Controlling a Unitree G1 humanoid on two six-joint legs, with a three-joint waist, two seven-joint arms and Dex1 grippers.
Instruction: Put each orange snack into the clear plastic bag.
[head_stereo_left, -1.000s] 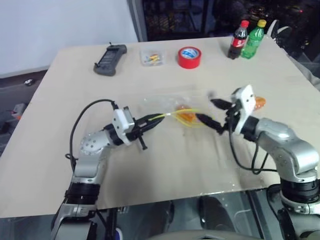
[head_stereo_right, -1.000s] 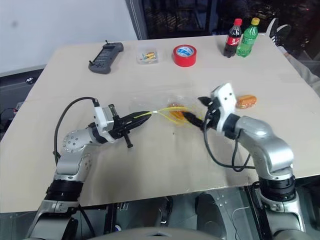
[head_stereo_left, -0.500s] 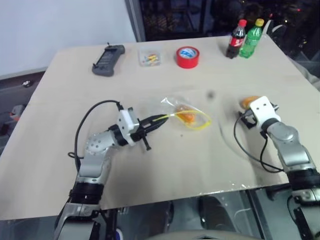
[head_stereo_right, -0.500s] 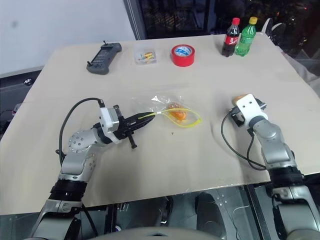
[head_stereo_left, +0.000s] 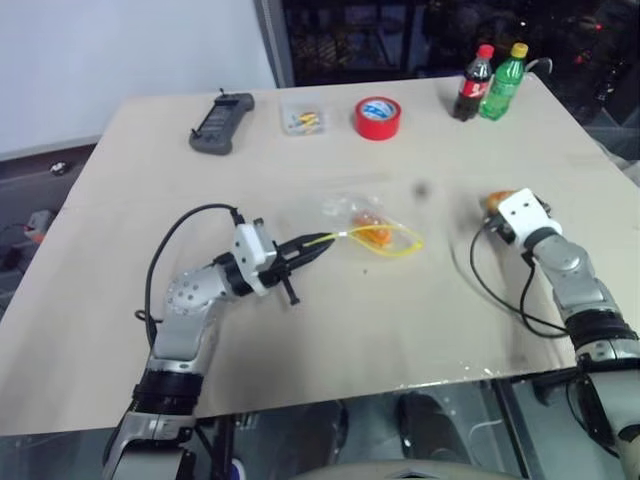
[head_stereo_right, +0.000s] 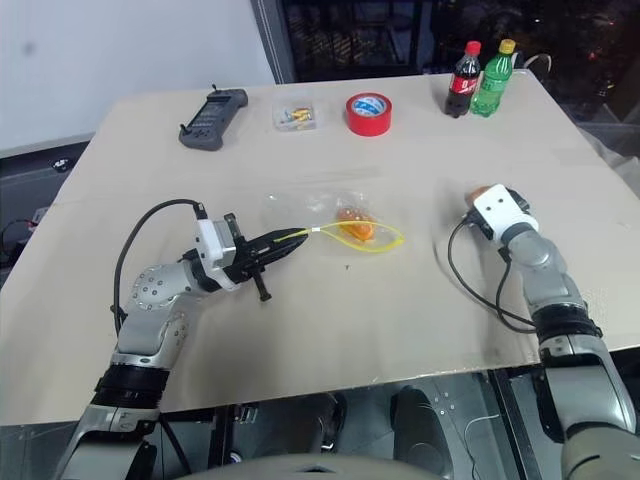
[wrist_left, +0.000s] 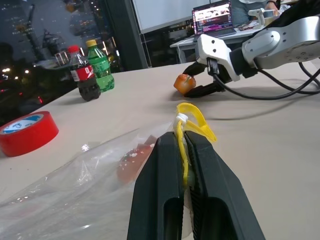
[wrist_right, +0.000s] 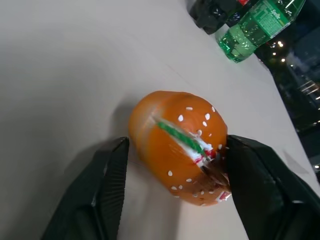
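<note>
One snack (head_stereo_left: 374, 233) inside the bag (head_stereo_left: 350, 222) mid-table; other snack (wrist_right: 176, 146) far right, between right fingers (wrist_right: 102, 187); bottles (head_stereo_left: 493, 80) behind

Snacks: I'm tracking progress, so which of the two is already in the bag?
The snack at mid-table lies inside the clear bag that the left gripper pinches. The other snack sits bare on the table between the right gripper's fingers.
</note>
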